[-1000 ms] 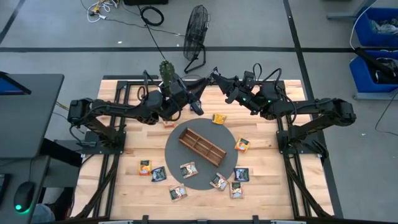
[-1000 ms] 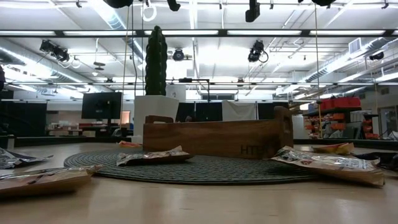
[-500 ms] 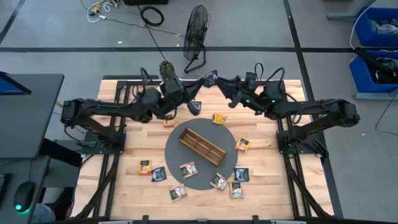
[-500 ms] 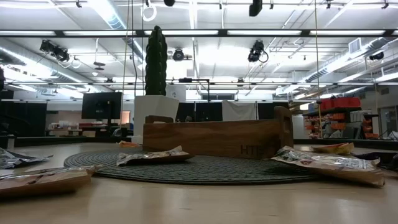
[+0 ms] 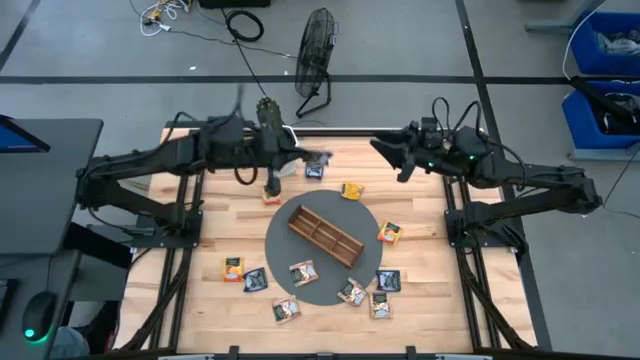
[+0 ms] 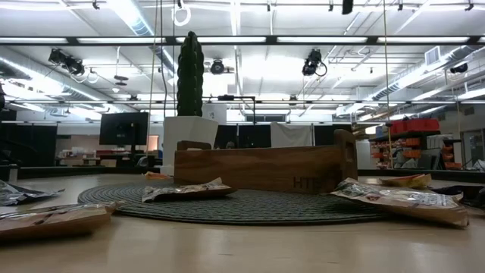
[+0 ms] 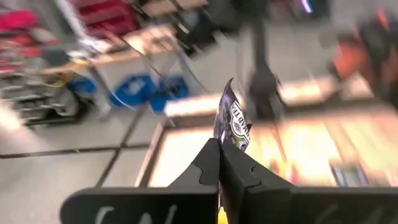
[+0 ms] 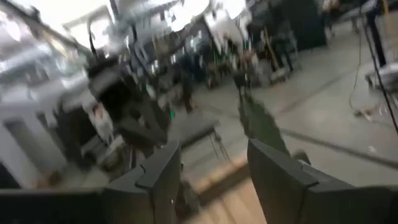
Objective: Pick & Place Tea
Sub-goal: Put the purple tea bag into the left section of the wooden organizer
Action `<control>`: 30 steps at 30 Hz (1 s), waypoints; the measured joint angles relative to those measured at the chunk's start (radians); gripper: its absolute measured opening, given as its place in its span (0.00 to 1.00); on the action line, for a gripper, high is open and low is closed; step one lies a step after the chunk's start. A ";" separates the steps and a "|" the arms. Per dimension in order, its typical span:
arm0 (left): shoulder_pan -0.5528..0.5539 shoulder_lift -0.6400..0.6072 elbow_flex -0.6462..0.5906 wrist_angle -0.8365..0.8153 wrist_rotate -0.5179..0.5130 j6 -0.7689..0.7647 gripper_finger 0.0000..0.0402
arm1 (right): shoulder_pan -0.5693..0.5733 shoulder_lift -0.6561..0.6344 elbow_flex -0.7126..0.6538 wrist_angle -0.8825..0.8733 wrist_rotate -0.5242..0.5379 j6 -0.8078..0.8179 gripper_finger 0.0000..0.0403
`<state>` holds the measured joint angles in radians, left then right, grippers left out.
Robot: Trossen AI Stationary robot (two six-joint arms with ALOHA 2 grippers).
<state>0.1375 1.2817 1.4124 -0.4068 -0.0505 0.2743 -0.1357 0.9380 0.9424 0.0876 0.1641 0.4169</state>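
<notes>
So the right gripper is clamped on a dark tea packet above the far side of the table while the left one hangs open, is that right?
No, the sides are swapped. The left wrist view shows the left gripper shut on a dark tea packet; the right wrist view shows the right gripper open and empty. Both hang above the table's far side.

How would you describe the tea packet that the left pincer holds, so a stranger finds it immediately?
Start at the cactus at the table's far edge. Just beside it, the left pincer is shut on a dark packet. It alone hangs above the table; all other packets lie flat.
</notes>
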 joint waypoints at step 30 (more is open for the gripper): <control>-0.104 0.595 0.234 -0.654 -0.133 0.706 0.00 | 0.029 -0.020 0.000 -0.549 0.004 0.095 0.02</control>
<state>0.0338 1.8764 1.6463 -1.0605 -0.1831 0.9805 -0.1066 0.9184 0.9424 -0.4610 0.1680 0.5117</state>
